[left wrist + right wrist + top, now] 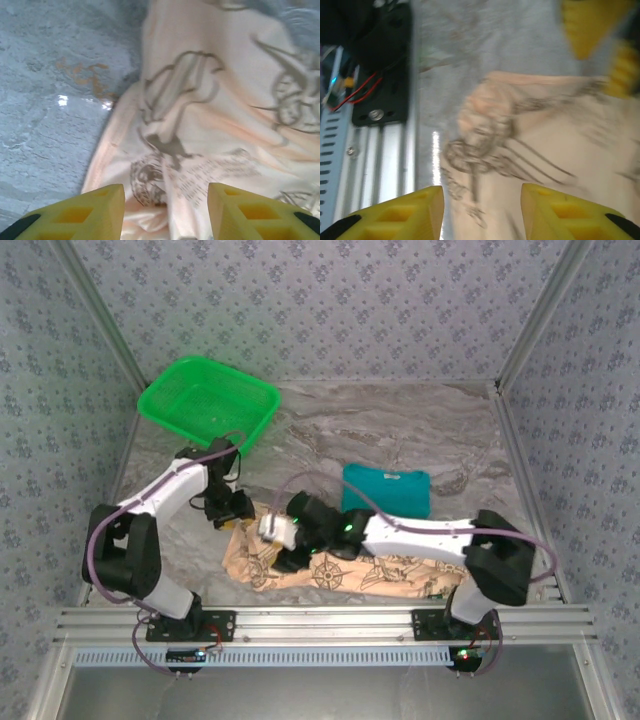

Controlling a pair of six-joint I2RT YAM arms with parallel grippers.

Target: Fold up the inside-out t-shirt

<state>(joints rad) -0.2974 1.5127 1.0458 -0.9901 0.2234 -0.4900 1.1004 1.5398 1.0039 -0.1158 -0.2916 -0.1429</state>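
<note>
Peach t-shirt (255, 560), brown compass prints; teal garment (387, 490); green basket (205, 400); yellow fingers (95, 210).

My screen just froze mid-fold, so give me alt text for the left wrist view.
The left tool hangs open over the peach t-shirt, its two yellow fingers apart at the bottom edge, nothing clamped between them. The cloth, printed with dark compass-like drawings, lies rumpled across the right; bare grey marbled table shows at left.

T-shirt (256, 558) in front; folded garment (388, 490) behind; basket (205, 400) far left.
</note>
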